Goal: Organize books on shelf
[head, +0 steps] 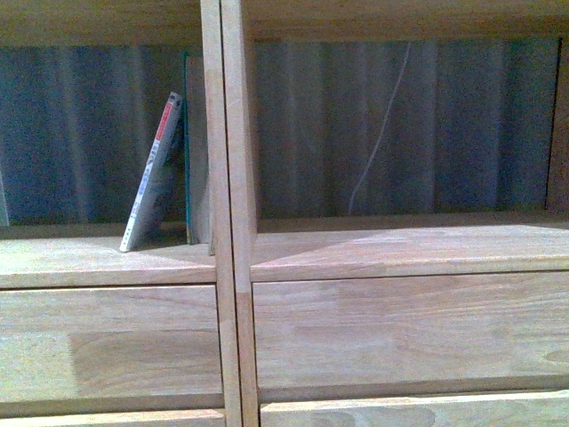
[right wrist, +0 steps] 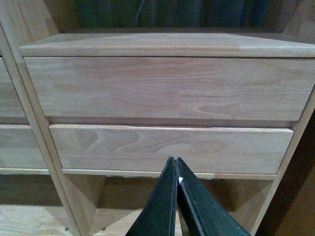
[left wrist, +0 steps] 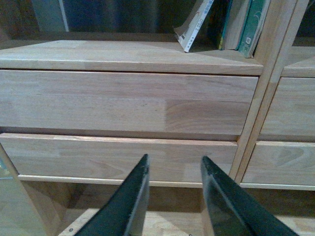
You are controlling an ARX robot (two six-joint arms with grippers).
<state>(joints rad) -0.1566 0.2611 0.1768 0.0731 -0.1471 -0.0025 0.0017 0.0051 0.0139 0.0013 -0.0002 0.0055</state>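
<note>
The light-wood shelf (head: 229, 178) fills the front view. In its left compartment a thin white paperback with a red-marked spine (head: 153, 173) leans to the right. A teal-green-spined book (head: 188, 151) stands upright against the central divider behind it. Both also show in the left wrist view: the white paperback (left wrist: 195, 24) and the teal-green book (left wrist: 251, 27). My left gripper (left wrist: 174, 164) is open and empty, low in front of the left drawer fronts (left wrist: 123, 101). My right gripper (right wrist: 173, 160) is shut and empty, low in front of the right drawer fronts (right wrist: 167, 86). Neither gripper shows in the front view.
The right compartment (head: 400, 133) holds no books; a thin white cord (head: 382, 133) hangs down its dark back wall. Under the drawers, a light-wood panel shows between the shelf's uprights. A pale strip shows at the left compartment's far side.
</note>
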